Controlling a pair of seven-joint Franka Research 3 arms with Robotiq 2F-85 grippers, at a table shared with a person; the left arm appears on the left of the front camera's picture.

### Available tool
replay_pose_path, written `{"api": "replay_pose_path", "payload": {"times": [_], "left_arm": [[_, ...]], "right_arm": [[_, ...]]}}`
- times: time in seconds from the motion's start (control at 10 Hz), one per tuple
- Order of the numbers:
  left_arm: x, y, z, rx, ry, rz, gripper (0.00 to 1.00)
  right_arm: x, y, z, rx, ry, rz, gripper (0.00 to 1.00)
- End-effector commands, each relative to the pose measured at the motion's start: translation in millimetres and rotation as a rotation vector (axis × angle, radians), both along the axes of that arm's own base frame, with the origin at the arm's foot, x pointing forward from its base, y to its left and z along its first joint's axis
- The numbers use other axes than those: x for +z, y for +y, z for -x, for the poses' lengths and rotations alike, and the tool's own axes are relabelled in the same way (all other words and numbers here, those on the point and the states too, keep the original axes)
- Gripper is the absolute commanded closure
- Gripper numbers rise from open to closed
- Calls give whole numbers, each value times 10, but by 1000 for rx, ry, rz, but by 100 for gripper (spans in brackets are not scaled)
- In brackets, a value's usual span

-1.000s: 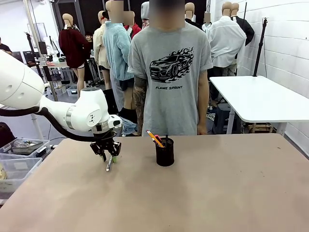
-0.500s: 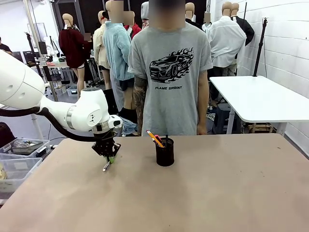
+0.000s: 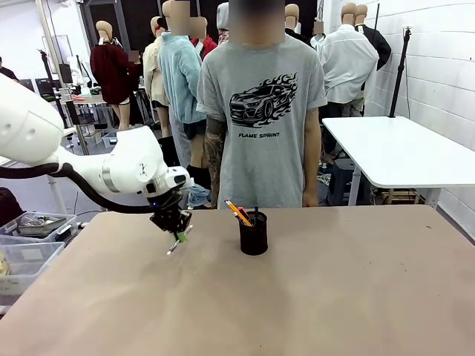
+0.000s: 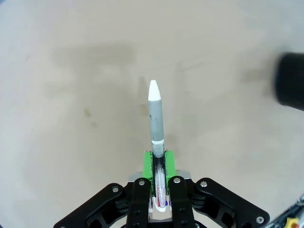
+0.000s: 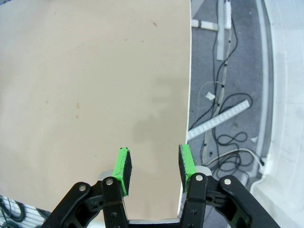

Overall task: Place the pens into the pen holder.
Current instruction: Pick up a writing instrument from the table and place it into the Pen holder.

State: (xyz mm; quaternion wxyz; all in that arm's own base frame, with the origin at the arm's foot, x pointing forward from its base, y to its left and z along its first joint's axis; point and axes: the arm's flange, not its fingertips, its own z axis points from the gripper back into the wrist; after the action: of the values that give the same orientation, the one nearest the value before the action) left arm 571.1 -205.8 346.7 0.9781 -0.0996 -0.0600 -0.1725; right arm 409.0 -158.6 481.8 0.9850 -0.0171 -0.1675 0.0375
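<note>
My left gripper hangs a little above the table, left of the black mesh pen holder, and is shut on a white and silver pen that slants down and to the left. In the left wrist view this pen sticks out from between the green pads of the left gripper, tip toward the table, and the pen holder is a dark blur at the right edge. Several pens stand in the holder, an orange one among them. My right gripper is open with nothing between its fingers.
A person in a grey T-shirt stands at the far side of the table, right behind the holder. The right wrist view looks down past the table edge onto floor cables. A white table stands at the back right.
My left gripper has shut on the white pen, lifted it off the table and moved slightly right toward the holder. The pen now hangs tilted in the air.
</note>
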Motion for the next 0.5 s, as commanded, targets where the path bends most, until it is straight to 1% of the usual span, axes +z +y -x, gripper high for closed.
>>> {"api": "replay_pose_path", "payload": {"times": [0.0, 0.1, 0.2, 0.3, 0.4], "left_arm": [[362, 195, 117, -119, -34, 162, 100], [467, 235, 119, -135, -84, 226, 100], [563, 250, 129, -196, -168, 336, 100], [616, 252, 138, -248, -238, 484, 100], [638, 240, 150, -311, -265, 593, 100]], "right_arm": [[-3, 10, 2, 0, 11, 15, 48], [-3, 10, 2, 0, 11, 15, 48], [-3, 10, 2, 0, 11, 15, 48], [-3, 10, 2, 0, 11, 15, 48], [-3, 10, 2, 0, 11, 15, 48]]}}
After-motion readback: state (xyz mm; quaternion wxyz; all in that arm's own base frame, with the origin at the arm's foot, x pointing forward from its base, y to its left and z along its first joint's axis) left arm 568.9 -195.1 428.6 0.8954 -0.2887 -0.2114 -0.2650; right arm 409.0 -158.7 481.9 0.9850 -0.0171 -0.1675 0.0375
